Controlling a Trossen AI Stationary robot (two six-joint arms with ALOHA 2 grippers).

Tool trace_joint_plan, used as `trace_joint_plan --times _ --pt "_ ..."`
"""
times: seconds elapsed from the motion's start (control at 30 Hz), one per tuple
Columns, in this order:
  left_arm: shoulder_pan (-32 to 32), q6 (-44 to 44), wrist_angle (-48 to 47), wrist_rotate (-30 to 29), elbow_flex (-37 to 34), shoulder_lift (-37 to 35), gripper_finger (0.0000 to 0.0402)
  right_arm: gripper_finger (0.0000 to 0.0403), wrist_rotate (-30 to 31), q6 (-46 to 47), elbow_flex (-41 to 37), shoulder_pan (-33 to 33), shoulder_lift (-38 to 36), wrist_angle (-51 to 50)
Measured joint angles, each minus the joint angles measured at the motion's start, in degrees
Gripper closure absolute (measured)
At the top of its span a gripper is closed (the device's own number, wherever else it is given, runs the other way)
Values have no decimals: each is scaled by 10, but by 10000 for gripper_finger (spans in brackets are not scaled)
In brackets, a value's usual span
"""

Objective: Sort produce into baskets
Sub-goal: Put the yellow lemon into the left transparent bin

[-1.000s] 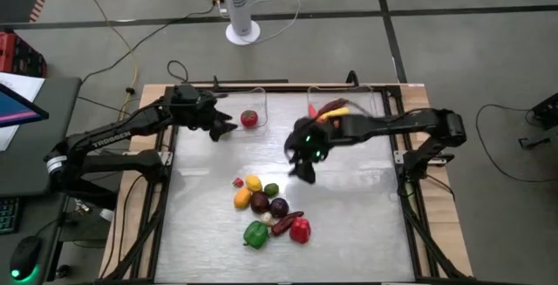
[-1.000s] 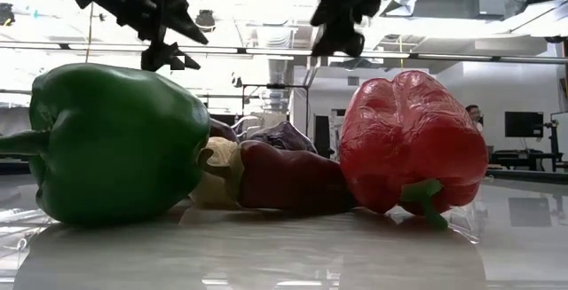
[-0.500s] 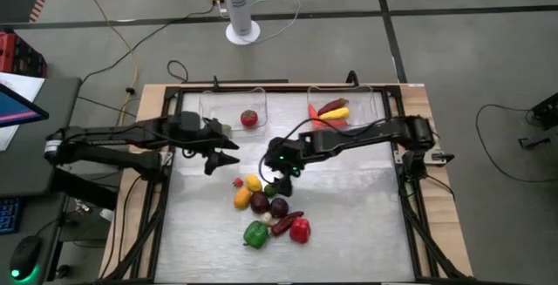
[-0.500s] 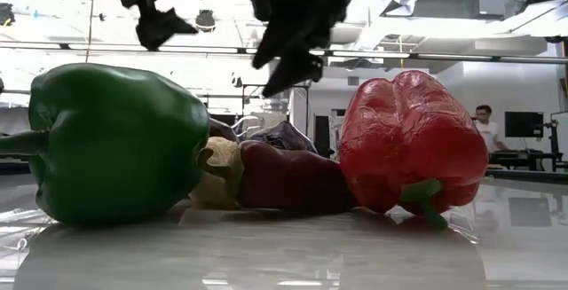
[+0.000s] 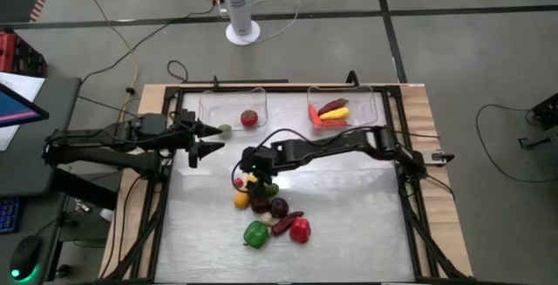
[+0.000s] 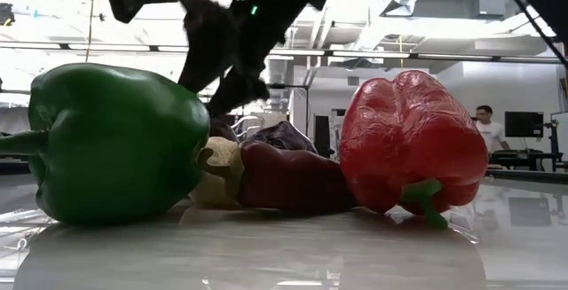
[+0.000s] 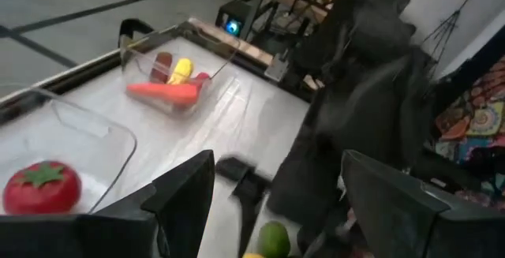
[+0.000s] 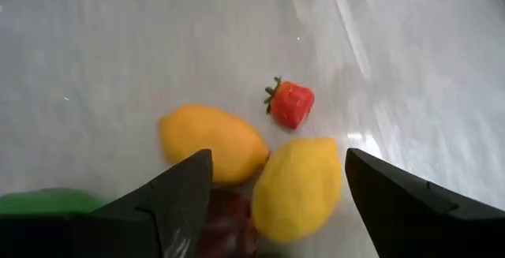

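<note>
R gripper (image 5: 251, 177) hangs w/ fingers spread, holding nothing, right over the yellow lemon (image 8: 297, 187); orange fruit (image 8: 213, 143) touches it and a small strawberry (image 8: 289, 104) lies just beside. L gripper (image 5: 207, 139), also spread and empty, waits near the left basket (image 5: 212, 104), which holds a tomato (image 5: 249, 118) and a green fruit. Right basket (image 5: 373, 100) has red, yellow and dark pieces. Green pepper (image 6: 111, 144) and red pepper (image 6: 410, 144) lie at the pile's near edge.

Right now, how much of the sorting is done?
Done: a tomato and a green fruit sit in the left basket; a few pieces lie in the right basket. In hand: right gripper, open and empty, hangs over the lemon. Left gripper waits open. Left: the pile.
</note>
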Motion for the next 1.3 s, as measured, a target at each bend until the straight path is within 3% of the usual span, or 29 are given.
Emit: trace_joint_plan --times 0.3,0.6,0.7,0.9,1.03,1.3 --pt "-8 -24 -43 -11 0 -4 139 95 -3 -21 9 -2 58 -42" --pt "-8 -41 -41 -78 0 -4 139 187 0 -67 9 -14 58 -55" --pt "-8 -47 -38 -99 0 -4 139 196 -1 -70 8 -25 52 -71" --pt "-8 -82 -27 -140 0 -4 139 194 -2 -94 8 -71 -33 -127" --pt "-8 -66 -10 -156 0 3 139 177 17 -97 9 -109 -105 -164" --pt "-8 -52 20 -228 0 9 139 181 43 -84 9 -189 -213 -269"
